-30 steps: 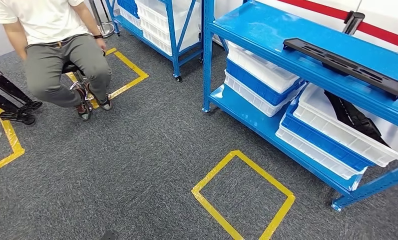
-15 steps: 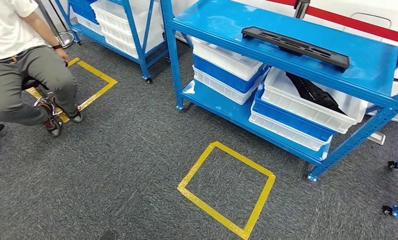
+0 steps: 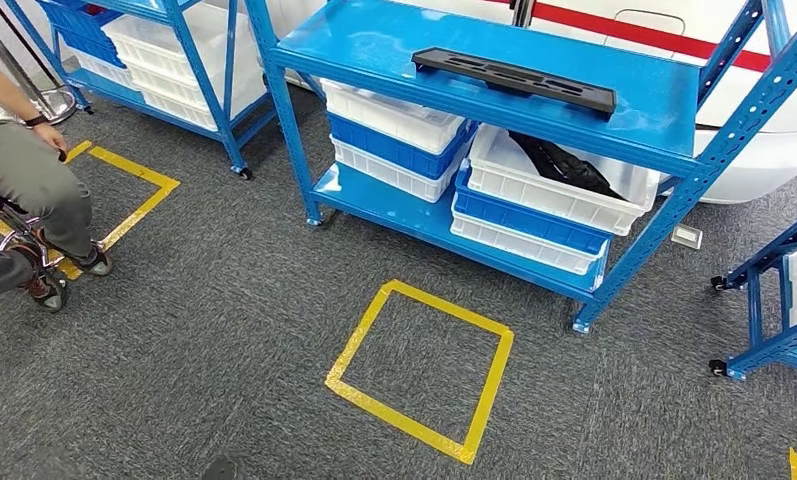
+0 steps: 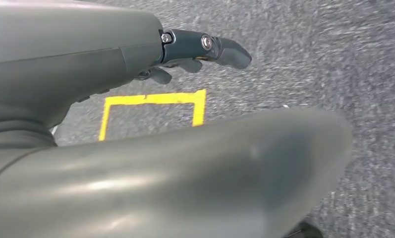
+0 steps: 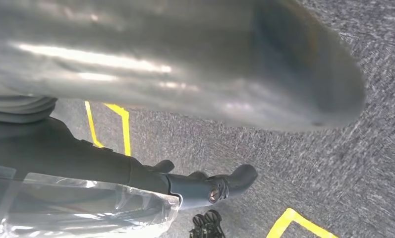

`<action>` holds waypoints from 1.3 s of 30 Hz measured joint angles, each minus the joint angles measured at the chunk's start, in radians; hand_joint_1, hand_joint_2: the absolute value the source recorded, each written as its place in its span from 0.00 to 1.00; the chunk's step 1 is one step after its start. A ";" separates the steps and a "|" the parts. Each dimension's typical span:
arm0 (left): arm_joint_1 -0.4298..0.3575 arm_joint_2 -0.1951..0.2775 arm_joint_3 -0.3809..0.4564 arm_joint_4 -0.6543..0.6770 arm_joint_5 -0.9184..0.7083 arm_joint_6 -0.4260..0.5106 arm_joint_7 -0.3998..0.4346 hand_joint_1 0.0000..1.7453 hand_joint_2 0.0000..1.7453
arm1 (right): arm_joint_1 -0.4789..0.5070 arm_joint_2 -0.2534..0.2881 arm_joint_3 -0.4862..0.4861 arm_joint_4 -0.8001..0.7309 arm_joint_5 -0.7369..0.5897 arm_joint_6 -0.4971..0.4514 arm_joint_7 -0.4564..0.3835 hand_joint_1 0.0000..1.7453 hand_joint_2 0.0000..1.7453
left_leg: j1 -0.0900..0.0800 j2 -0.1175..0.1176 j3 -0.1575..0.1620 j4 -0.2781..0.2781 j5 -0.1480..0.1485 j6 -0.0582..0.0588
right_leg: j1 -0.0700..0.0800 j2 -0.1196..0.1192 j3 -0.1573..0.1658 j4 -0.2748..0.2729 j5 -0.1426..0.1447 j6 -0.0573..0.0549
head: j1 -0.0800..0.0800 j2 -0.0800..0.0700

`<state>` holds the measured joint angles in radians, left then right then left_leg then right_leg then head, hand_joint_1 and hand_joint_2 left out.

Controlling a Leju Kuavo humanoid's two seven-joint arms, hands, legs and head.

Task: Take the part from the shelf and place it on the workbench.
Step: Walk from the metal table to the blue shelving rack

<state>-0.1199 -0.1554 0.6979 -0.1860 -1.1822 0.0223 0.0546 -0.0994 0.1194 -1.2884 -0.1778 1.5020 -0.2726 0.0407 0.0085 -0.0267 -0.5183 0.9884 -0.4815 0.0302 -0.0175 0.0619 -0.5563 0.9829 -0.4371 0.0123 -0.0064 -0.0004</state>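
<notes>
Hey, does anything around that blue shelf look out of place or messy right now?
Nothing is spilled or broken. The long black part lies flat on the top of the blue shelf, somewhat askew to its front edge. Another dark piece sits slanted in a white bin below, and a person sits to the left.

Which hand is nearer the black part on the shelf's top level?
Right hand, probably; it and the left hand hang over carpet, the black part lying ahead-right.
</notes>
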 joint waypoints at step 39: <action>-0.006 -0.004 0.001 0.000 -0.024 0.089 -0.023 0.00 0.00 | -0.003 0.002 0.023 0.000 -0.014 -0.006 0.010 0.00 0.00 | -0.007 0.052 -0.037 -0.012 0.044 -0.001 | 0.006 -0.063 0.030 -0.011 -0.029 0.012 | 0.010 0.000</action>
<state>-0.1260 -0.1598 0.6985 -0.1858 -1.2061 0.1110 0.0316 -0.1021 0.1210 -1.2654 -0.1774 1.4881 -0.2781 0.0504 0.0014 0.0249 -0.5553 0.9760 -0.4378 0.0289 -0.0115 -0.0009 -0.5262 0.9721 -0.4664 0.0241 0.0033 -0.0004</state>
